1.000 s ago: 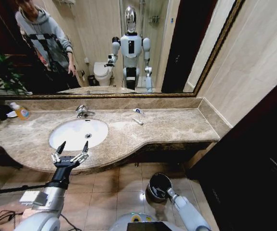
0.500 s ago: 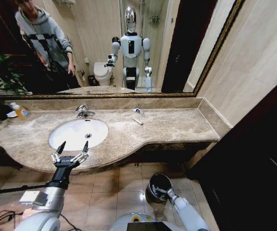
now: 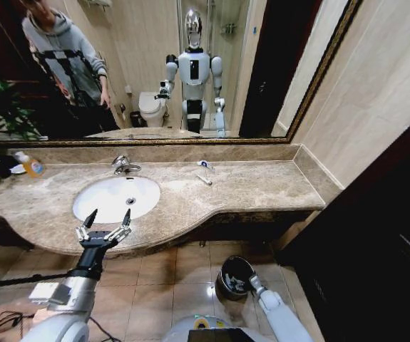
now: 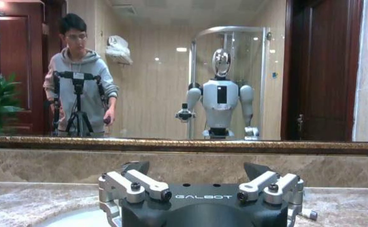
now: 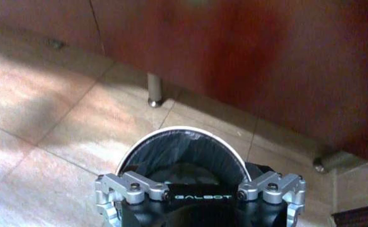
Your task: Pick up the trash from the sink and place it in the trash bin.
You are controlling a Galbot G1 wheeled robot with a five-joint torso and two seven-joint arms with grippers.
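**Now at the bin: right pincer over the opening, left pincer waiting by the sink**

Seen from the head view, the right pincer [image 3: 236, 283] sits at the lower middle of the frame, over the mouth of the trash bin [image 3: 224, 273] on the floor tiles. Its fingers are apart, and it carries nothing. The left pincer [image 3: 105, 226] hangs at lower left with its fingers spread wide and nothing between them, just in front of the tabletop edge below the sink [image 3: 116, 197]. A thin white stick [image 3: 204, 179] and a white tube with blue cap [image 3: 205, 164] lie on the tabletop at centre, well apart from both arms.

From the left wrist view, the left pincer's knuckles fill the lower frame, facing the mirror across the tabletop.

From the right wrist view, the trash bin [image 5: 181, 136] and its dark liner lie directly ahead, at the lower centre.

My reading: this is the drop-off step at the bin. The next move probably calls for reaching up to the scraps on the tabletop, a long reach from either arm.
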